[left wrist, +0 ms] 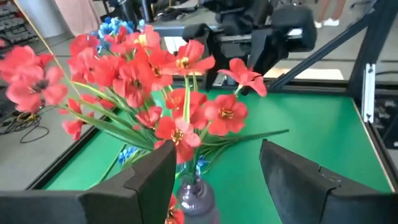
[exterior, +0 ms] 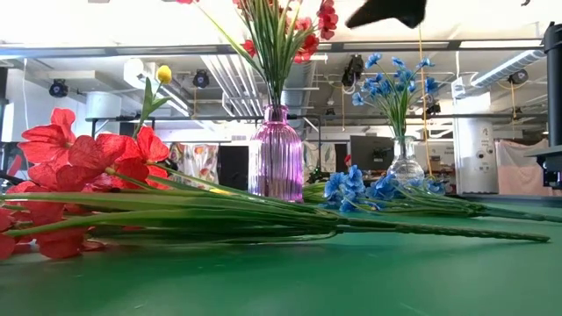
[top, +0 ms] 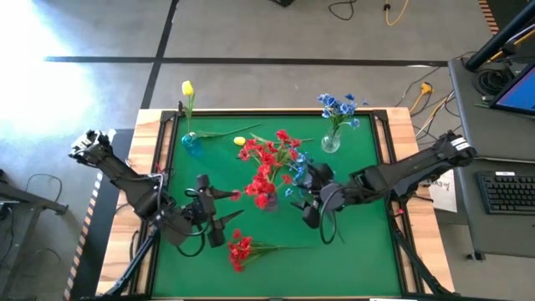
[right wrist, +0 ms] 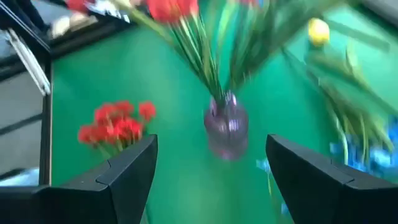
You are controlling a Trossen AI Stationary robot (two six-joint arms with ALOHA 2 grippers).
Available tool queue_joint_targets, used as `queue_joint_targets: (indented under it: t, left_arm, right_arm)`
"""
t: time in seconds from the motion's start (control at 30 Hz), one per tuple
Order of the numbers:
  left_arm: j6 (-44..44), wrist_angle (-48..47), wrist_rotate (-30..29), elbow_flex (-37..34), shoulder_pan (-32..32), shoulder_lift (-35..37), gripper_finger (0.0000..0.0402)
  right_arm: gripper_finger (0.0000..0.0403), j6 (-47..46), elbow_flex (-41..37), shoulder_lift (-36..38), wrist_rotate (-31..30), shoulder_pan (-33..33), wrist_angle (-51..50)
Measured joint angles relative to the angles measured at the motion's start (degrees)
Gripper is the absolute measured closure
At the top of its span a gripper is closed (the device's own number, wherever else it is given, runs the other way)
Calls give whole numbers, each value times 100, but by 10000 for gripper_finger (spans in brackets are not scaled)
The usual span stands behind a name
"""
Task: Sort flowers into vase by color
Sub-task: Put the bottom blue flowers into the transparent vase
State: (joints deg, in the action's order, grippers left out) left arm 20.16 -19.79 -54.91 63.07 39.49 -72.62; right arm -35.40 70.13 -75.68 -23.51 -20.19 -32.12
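Left wrist view: left hand (left wrist: 214, 180) is part open, empty.

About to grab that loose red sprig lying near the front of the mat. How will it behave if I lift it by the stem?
Probably floppy: the red sprig has long thin green stems with its blossoms bunched at one end, so that end may droop. Likely light. Its stems fan out on the mat, so a pinch could catch only some. Both grippers, left and right, are open and empty.
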Motion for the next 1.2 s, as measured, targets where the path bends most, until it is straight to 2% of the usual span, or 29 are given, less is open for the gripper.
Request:
queue_joint_targets:
  t: [0.3, 0.43, 0.7, 0.9, 1.1, 1.2]
  left_arm:
    - [58, -1146, 6, 823, 279, 13, 185]
    - [333, -1839, 0, 1213, 334, 16, 185]
    - [895, -2810, -3, 1519, 334, 18, 185]
    - [912, -2808, -8, 1479, 332, 18, 185]
    - [933, -2783, -22, 1398, 327, 18, 185]
    - [951, -2762, -238, 1342, 327, 18, 185]
  right_arm:
    - [105, -1265, -3, -119, 255, -46, -1594]
    - [99, -1667, -94, -192, 398, -96, -1885]
    - [96, -2650, -936, -205, 616, -76, -1903]
    - [104, -3373, -1759, -208, 763, 20, -1536]
    - [114, -3528, -2202, -210, 856, 33, -938]
    - [121, -3501, -2328, -210, 852, 35, -621]
